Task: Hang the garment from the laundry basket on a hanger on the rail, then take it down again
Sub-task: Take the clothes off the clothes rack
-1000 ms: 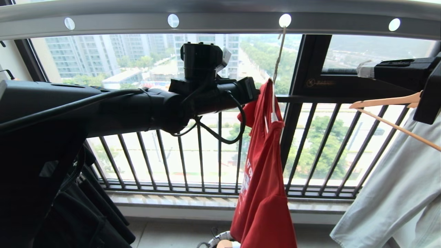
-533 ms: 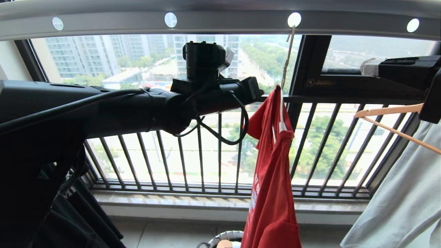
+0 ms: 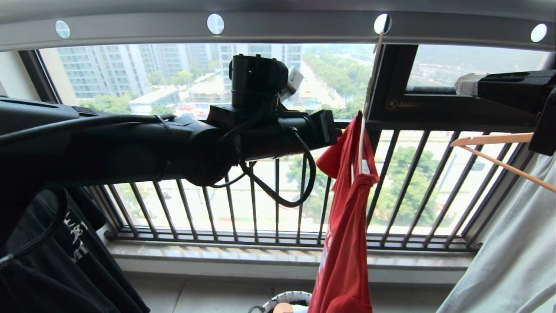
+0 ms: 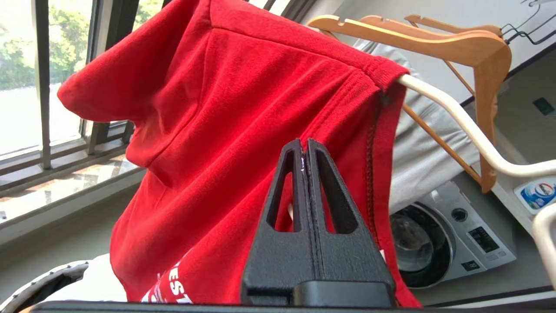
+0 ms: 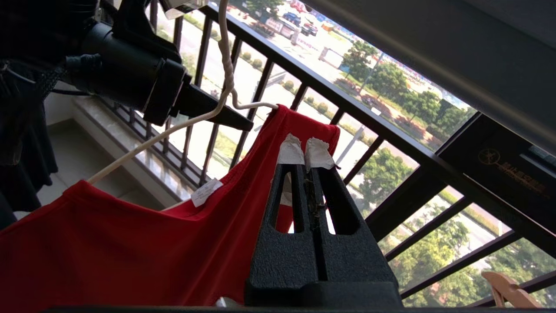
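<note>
Garment [image 3: 347,243] hangs on hanger [image 4: 456,117]; left gripper [image 4: 307,145] closed beside it

Matte black throughout. Left arm [image 3: 130,148]: thick round tube with a bulbous joint, a boxy black camera block on top carrying a small white tag, and black cables looping loosely beneath. Left gripper [image 4: 307,145]: two tapered black plastic fingers [image 4: 323,182], each with a long triangular cut-out and a fine grainy texture. Right gripper [image 5: 305,150]: same hollowed black wedges, tips wrapped in crumpled white tape. Right arm [image 3: 512,87]: squared black housing, a patch of white tape at its near end.
</note>
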